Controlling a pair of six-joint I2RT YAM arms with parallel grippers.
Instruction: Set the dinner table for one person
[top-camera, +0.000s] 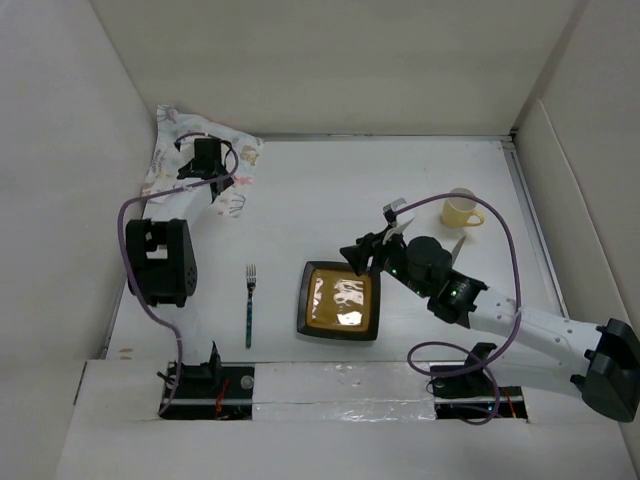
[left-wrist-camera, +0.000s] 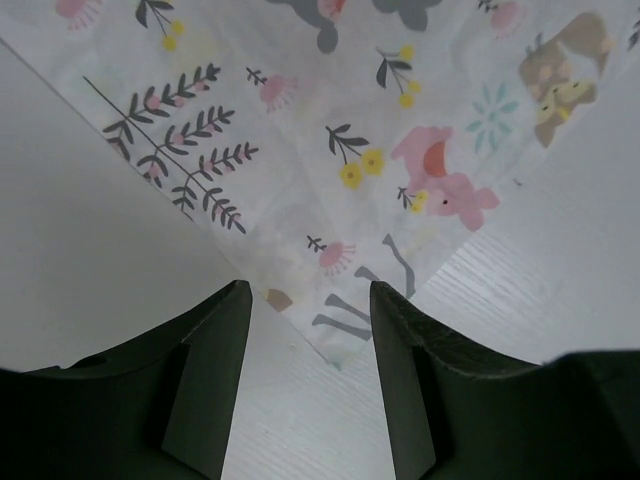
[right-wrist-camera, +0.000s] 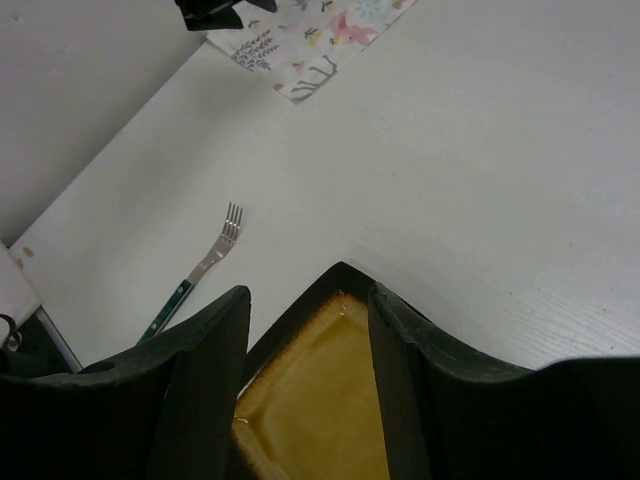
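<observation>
The dinner table (top-camera: 330, 190) is the white work surface. A white placemat with animals and flowers (top-camera: 230, 165) lies crumpled in its far left corner. My left gripper (top-camera: 212, 180) hovers over it, open, and a corner of the placemat (left-wrist-camera: 345, 320) lies between the fingers. A square black plate with a yellow inside (top-camera: 340, 300) sits near the middle front. My right gripper (top-camera: 358, 258) is open above the plate's far corner (right-wrist-camera: 335, 290), holding nothing. A fork with a dark green handle (top-camera: 249, 305) lies left of the plate.
A yellow cup (top-camera: 461, 210) stands at the right, behind the right arm. Off-white panel walls (top-camera: 60, 150) close in the left, back and right sides. The fork (right-wrist-camera: 200, 270) and placemat (right-wrist-camera: 310, 40) also show in the right wrist view.
</observation>
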